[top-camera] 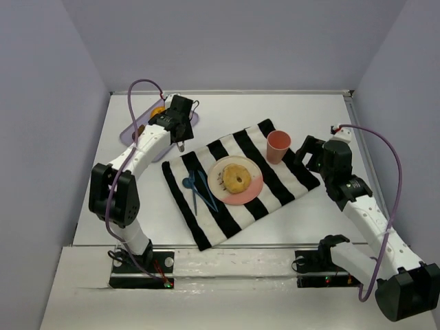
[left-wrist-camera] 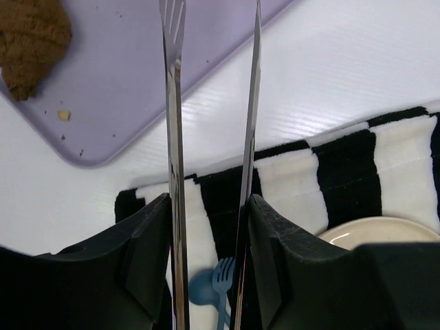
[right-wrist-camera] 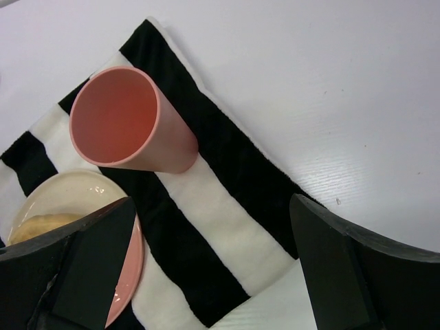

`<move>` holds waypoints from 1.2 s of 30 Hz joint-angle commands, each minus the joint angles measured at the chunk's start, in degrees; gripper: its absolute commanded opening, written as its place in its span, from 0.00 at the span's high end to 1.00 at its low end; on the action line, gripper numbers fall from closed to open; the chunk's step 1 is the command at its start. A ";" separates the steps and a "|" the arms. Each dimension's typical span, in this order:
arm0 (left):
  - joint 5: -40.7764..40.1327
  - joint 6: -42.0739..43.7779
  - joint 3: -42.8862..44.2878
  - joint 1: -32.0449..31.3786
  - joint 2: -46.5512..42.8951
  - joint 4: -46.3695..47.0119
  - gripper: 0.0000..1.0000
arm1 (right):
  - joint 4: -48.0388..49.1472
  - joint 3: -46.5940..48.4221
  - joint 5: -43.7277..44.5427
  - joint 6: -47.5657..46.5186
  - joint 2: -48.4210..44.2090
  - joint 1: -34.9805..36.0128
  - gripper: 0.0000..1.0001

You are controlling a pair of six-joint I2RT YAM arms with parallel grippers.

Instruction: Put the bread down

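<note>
A round bagel-like bread [top-camera: 237,177] lies on a cream and pink plate [top-camera: 251,192] in the middle of the striped cloth [top-camera: 206,220]. Its edge shows in the right wrist view [right-wrist-camera: 41,223]. A second brown bread [left-wrist-camera: 31,38] lies on the purple tray [left-wrist-camera: 124,75] at the back left. My left gripper [left-wrist-camera: 210,227] is half open around metal tongs [left-wrist-camera: 173,137], whose two arms stand apart with nothing between them, over the tray's near edge. My right gripper [right-wrist-camera: 213,261] is open and empty, above the cloth's right corner.
A pink cup [top-camera: 278,146] stands on the cloth behind the plate, close to my right gripper [top-camera: 309,151]. A blue fork and spoon [top-camera: 194,189] lie on the cloth left of the plate. Walls close in the table at the back and sides.
</note>
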 commanded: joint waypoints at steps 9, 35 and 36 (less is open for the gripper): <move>0.65 10.79 12.04 2.59 8.11 3.83 0.39 | 1.79 0.60 0.75 -0.48 0.90 -0.29 0.01; 2.68 12.90 18.81 4.35 18.05 -0.03 0.37 | 1.79 0.60 2.60 -0.31 1.95 -0.29 0.01; 2.68 12.99 18.81 4.35 18.14 -0.03 0.37 | 1.88 0.60 2.60 -0.31 2.04 -0.29 0.01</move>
